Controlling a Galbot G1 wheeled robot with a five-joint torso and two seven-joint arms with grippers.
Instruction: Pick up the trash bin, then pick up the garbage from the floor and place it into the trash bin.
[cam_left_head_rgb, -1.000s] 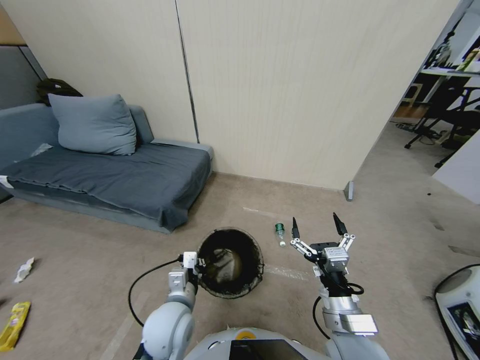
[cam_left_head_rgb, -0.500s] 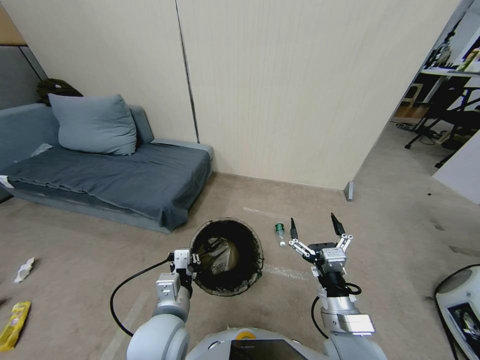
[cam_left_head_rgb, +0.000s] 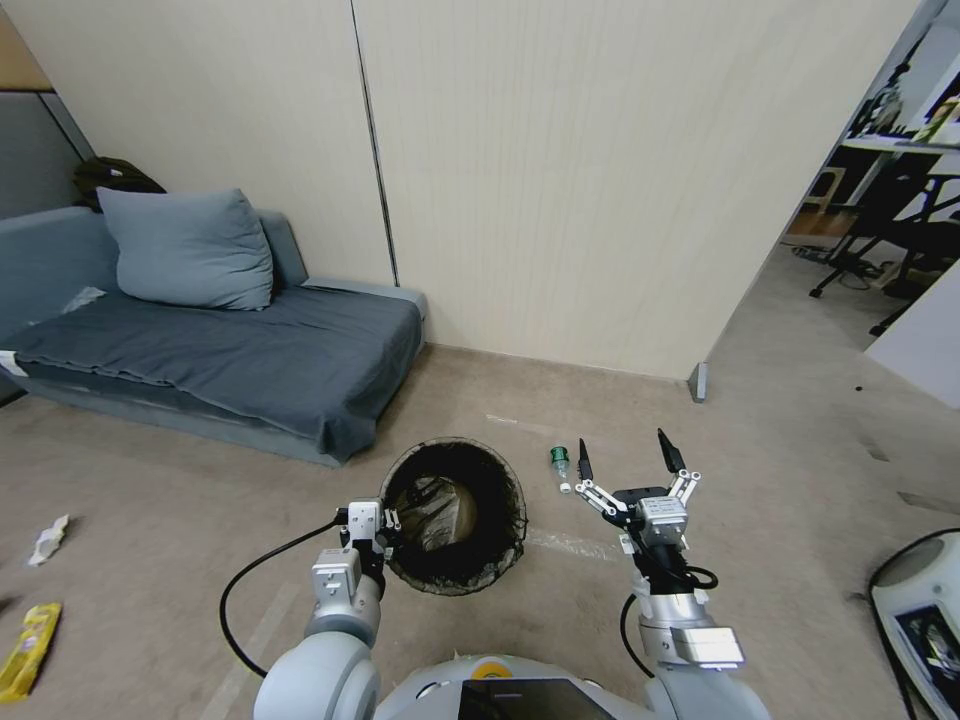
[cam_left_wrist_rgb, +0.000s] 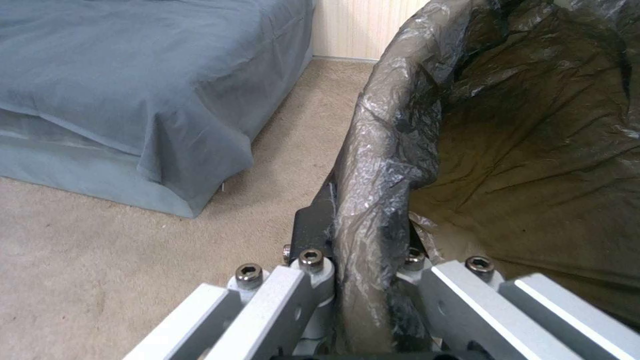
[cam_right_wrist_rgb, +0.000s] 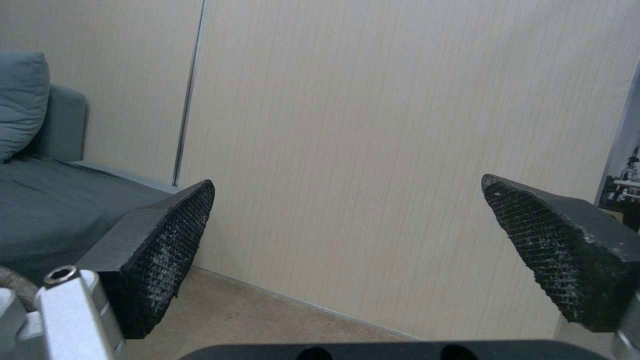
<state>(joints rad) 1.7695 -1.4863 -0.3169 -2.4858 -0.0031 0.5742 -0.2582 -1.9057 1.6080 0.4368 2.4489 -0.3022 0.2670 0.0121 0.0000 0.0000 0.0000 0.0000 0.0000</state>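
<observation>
The left gripper (cam_left_head_rgb: 388, 528) clamps the crinkled, bag-lined rim of the round trash bin (cam_left_head_rgb: 455, 515), near the sofa's edge (cam_left_head_rgb: 330, 455). The right gripper (cam_left_head_rgb: 621, 459) hangs spread wide over open carpet beside a small bottle (cam_left_head_rgb: 560, 464).

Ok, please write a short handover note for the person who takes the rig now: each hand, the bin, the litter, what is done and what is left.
Left hand: shut on the rim of the trash bin, liner pinched between its fingers.
Right hand: open, empty, held above the floor.
Small bottle: on the floor just left of the right hand.
White scrap and yellow wrapper: on the floor far left.
Done: bin is gripped; something already lies inside.
Left: bottle, scrap, wrapper into the bin.
</observation>
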